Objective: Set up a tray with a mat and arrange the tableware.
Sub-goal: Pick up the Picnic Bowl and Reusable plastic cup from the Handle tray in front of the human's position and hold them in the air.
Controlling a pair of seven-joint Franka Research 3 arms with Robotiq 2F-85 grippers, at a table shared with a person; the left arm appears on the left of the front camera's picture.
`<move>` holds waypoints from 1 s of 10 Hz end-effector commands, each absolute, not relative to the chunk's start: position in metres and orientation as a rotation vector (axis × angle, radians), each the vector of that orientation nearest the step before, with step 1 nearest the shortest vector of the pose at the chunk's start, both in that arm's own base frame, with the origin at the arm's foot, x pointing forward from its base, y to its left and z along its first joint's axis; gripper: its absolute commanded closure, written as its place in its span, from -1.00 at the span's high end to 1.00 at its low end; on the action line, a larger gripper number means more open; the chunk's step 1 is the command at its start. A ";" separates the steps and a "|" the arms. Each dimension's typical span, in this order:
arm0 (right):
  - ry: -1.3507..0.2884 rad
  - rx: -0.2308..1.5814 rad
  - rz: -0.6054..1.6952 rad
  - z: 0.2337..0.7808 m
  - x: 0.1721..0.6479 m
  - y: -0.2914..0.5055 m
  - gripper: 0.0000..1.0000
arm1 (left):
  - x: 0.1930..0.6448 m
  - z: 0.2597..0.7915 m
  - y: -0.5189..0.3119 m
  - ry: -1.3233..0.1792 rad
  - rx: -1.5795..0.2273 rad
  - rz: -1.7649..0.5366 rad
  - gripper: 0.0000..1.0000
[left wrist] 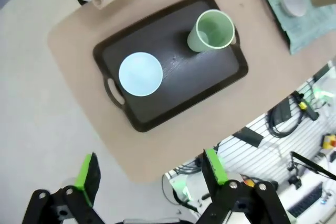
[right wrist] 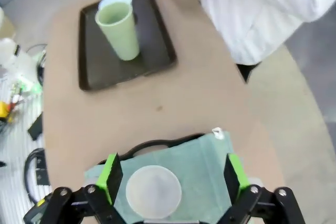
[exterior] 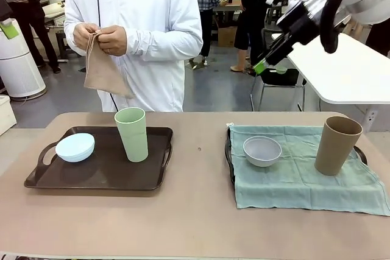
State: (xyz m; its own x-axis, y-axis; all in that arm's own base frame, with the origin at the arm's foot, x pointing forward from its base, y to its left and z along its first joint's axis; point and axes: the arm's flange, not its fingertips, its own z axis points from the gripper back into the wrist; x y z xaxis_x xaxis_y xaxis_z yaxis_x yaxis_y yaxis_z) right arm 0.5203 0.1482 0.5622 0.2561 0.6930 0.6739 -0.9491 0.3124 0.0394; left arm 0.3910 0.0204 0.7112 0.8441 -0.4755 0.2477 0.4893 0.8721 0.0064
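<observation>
A dark tray point(exterior: 103, 172) at the left holds a pale blue bowl point(exterior: 75, 147) and a pale green tumbler point(exterior: 131, 134). At the right, a teal mat point(exterior: 301, 178) covers a second tray, with a greyish white bowl point(exterior: 262, 150) and a brown tumbler point(exterior: 337, 145) on it. My right gripper point(exterior: 263, 64) hangs open high above the table's far right; in its wrist view the right gripper point(right wrist: 172, 174) is over the white bowl point(right wrist: 154, 191). High over the near left corner, my left gripper point(left wrist: 151, 167) is open and empty, looking down on the blue bowl point(left wrist: 140, 73) and green tumbler point(left wrist: 210, 31).
A person in a white jacket point(exterior: 143, 22) stands at the far side behind the left tray, both hands holding a folded tan cloth point(exterior: 100, 68) in the air. Bare table point(exterior: 201, 211) lies between and in front of the trays. A white table point(exterior: 347, 71) stands at the back right.
</observation>
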 end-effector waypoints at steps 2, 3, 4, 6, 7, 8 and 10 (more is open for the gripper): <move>-0.627 0.524 1.264 0.525 0.532 0.173 1.00 | 0.416 0.681 0.027 -0.209 -0.049 -0.450 1.00; -0.639 0.534 1.360 0.500 0.558 0.217 1.00 | 0.435 0.649 0.029 -0.208 -0.068 -0.430 1.00; -0.635 0.544 1.449 0.472 0.583 0.275 1.00 | 0.453 0.611 0.026 -0.192 -0.097 -0.406 1.00; -0.628 0.583 1.599 0.439 0.603 0.365 1.00 | 0.467 0.532 0.023 -0.139 -0.195 -0.386 1.00; -0.664 0.597 1.650 0.426 0.608 0.405 1.00 | 0.471 0.497 0.024 -0.120 -0.217 -0.377 1.00; -0.645 0.608 1.677 0.418 0.606 0.423 1.00 | 0.471 0.478 0.024 -0.129 -0.221 -0.337 1.00; -0.634 0.620 1.636 0.406 0.585 0.422 1.00 | 0.475 0.476 0.026 -0.094 -0.198 -0.357 1.00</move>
